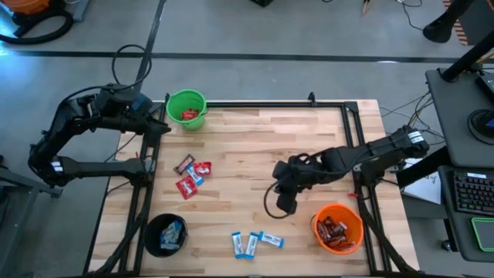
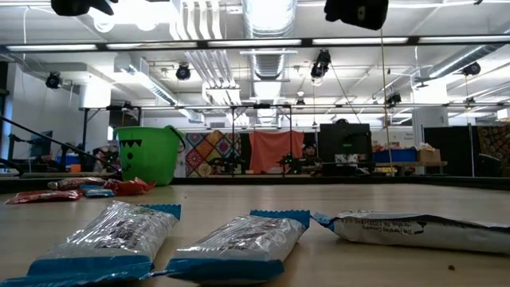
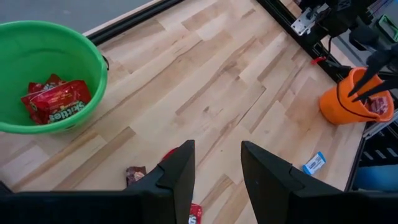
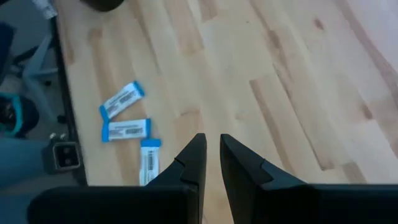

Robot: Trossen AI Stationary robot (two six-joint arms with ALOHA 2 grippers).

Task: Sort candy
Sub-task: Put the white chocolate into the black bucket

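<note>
Right gripper (image 1: 284, 202) hangs over the middle of the bench (image 1: 255, 147), a little toward the near edge, its fingers (image 4: 194, 163) drawn narrow with only a slim gap and nothing between them. Just toward the near edge from it lie three blue-and-white packets (image 1: 255, 242), side by side on the bare wood. The orange bucket (image 1: 338, 228) sits in the near right corner, brown bars piled inside. Over to the left gripper (image 1: 158, 126), parked at the far left edge beside the green bucket (image 1: 187, 109); its fingers (image 3: 178, 174) stand partly apart, empty. That bucket holds red packets, though how many is hard to count. A small mixed cluster of candy (image 1: 191, 176) lies toward the left edge. The black bucket (image 1: 166, 235) in the near left corner shows something blue inside, too dim to make out.
</note>
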